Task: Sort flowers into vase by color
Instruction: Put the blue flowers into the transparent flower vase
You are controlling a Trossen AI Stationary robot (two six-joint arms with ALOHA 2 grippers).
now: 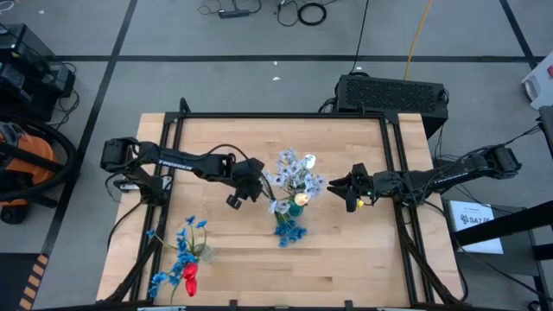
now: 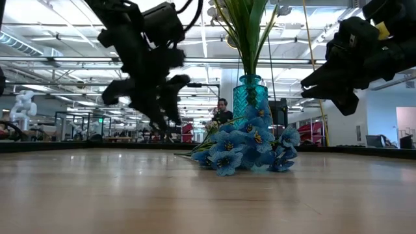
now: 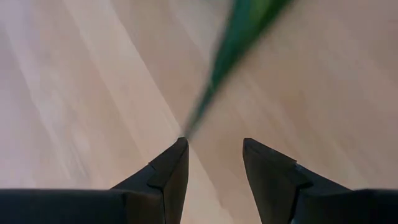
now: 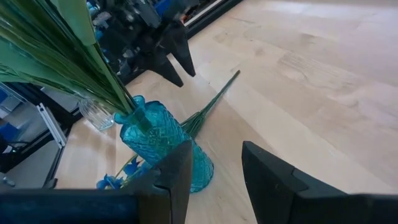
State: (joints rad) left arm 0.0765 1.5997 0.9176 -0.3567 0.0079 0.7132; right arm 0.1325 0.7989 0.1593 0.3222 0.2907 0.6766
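Teal vase [image 4: 163,146] holds pale sprays [image 1: 294,173] | blue sprays [image 2: 244,151] lie beside | left pincer [image 3: 214,163] spread, empty | right pincer [image 4: 214,167] spread, waiting

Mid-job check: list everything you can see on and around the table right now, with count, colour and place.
vase: one, teal glass, mid-table, upright.
pale flowers: one bunch, grey-blue and white, standing in the vase.
bright blue spray: one, lying on the table against the vase's foot.
flower bunch: blue sprays and a red tulip, standing in the clear glass vase at the table's front left.
clear glass vase: one, at the table's front left.
table: one, light wood.
left gripper: open, just left of the vase.
right gripper: open, just right of the vase.
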